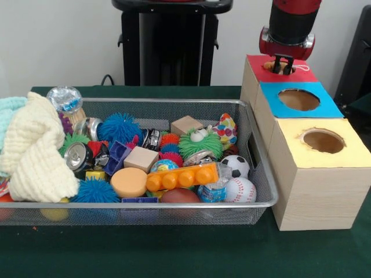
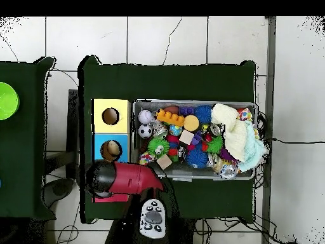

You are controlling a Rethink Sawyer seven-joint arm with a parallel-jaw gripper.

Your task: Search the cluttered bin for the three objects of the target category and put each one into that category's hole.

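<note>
Fingers: the gripper [image 1: 284, 66] hangs right over the red-topped box's hole [image 1: 271, 65], dark fingers [image 1: 278, 65] close together; whether they pinch anything, the front view is too poor to tell.
Bin: the wire-mesh bin [image 1: 262, 174] sits beside the boxes, off to one side of the fingers and nearer the camera.
Targets: no yellow duckling shows in the clutter; possibly buried.
Nearest clutter: fuzzy green toy [image 1: 200, 142], smooth soccer ball [image 1: 236, 165], stitched baseball [image 1: 239, 189].
Textures: knitted cream cloth [image 1: 35, 147], spiky blue ball [image 1: 119, 127], hard orange brick [image 1: 181, 177].
Counter: dark green cloth.
</note>
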